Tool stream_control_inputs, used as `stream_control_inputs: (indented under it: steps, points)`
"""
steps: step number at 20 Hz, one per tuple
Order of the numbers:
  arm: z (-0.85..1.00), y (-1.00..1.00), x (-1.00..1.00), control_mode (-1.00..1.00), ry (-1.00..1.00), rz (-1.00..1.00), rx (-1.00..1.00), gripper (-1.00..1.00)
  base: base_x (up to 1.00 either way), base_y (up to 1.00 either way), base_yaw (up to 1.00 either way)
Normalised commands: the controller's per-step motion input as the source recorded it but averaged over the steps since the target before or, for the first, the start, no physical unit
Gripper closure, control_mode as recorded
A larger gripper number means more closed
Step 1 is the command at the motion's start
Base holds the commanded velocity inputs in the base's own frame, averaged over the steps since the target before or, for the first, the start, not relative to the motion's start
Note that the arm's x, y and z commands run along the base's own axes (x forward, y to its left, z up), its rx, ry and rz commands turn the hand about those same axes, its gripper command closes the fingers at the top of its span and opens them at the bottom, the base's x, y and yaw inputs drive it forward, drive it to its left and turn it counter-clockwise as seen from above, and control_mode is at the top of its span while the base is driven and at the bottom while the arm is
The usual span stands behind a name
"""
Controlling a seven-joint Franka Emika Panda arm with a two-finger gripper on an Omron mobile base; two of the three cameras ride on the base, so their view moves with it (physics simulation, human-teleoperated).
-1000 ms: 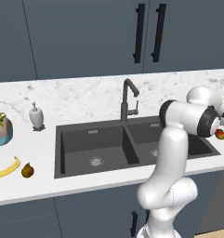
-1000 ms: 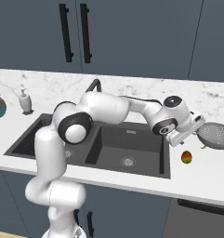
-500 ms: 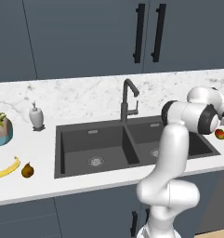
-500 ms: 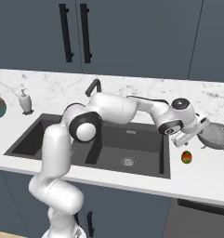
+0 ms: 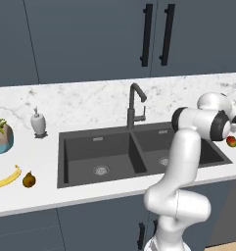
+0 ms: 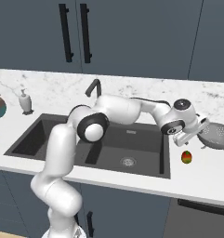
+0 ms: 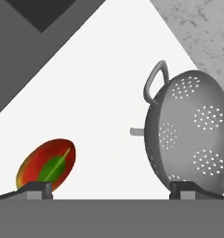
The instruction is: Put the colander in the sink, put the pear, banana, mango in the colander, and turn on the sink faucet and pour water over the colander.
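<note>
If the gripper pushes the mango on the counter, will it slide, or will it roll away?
The mango is rounded and egg-shaped and lies loose on the smooth white counter, so it would probably roll or wobble rather than slide straight. Its skin looks smooth, so the fingertips may slip. The colander beside it might stop a roll that way.

Three fruits sit around the sink [image 5: 139, 169] — one banana [image 5: 6, 178] and one pear [image 5: 28, 180] to its left, one mango [image 6: 187, 157] to its right. One colander [image 6: 217, 135] beyond the mango, one sink faucet [image 5: 134, 105] behind the basins — two basins, each with one drain.
</note>
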Motion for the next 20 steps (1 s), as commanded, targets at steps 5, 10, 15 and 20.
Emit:
stream_control_inputs:
  steps: [5,10,15,20]
  points:
    - [-0.13,-0.04,0.29,-1.0,0.0,0.0,0.0,-1.0,0.0,0.0,0.0]
    - [-0.01,-0.16,0.21,-1.0,0.0,0.0,0.0,-1.0,0.0,0.0,0.0]
    - [-0.04,-0.14,0.15,-1.0,0.0,0.0,0.0,-1.0,0.0,0.0,0.0]
    - [-0.16,-0.1,0.11,-1.0,0.0,0.0,0.0,-1.0,0.0,0.0,0.0]
